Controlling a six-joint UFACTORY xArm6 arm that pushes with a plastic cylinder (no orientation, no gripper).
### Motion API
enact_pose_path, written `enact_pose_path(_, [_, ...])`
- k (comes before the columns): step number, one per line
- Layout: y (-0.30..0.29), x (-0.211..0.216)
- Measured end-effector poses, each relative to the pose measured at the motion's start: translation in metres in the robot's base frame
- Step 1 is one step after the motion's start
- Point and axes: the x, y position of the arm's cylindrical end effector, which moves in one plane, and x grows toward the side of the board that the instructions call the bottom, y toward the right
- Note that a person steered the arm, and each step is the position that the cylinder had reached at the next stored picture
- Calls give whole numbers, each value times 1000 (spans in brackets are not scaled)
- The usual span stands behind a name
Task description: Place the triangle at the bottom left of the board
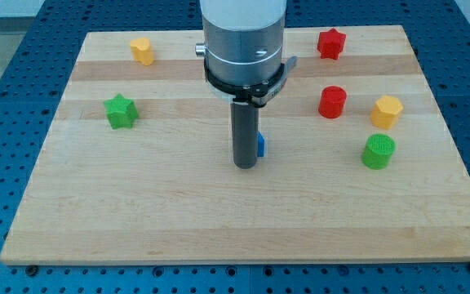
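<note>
In the camera view, a wooden board [243,220] lies on a blue perforated table [6,49]. The arm's grey cylindrical body comes down from the view's top, near the middle, and ends in a straight dark rod. My tip [246,166] rests on the board close to its centre. There is no pincer on this arm, only the rod, so nothing opens, closes or clamps.

A blue block [261,145] peeks out just to the view's right of the rod, touching it or nearly so. Most of it is hidden behind the rod, so its shape cannot be made out from here. It sits near the board's centre, well apart from the bottom left corner.

A green star [121,111] stands toward the view's left, and a yellow block [142,51] lies above it near the top edge. At the view's right, a red star [330,43] sits near the top edge, with a red cylinder [332,102] below it. A yellow hexagonal block [387,111] lies just right of the red cylinder, and a green cylinder [378,152] stands below the two.
</note>
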Motion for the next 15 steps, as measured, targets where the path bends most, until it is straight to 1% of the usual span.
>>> enact_pose_path(1, [0, 0])
enact_pose_path(3, [-34, -2])
enact_pose_path(4, [5, -1])
enact_pose_path(5, [48, -10])
enact_pose_path(6, [60, -51])
enact_pose_path(7, [-26, -47])
enact_pose_path(8, [-91, -33])
enact_pose_path(9, [-39, -57])
enact_pose_path(10, [0, -40])
enact_pose_path(11, [-24, -3])
enact_pose_path(12, [-95, 0])
enact_pose_path(13, [-118, -8])
enact_pose_path(14, [-94, -40])
enact_pose_path(15, [-129, -37])
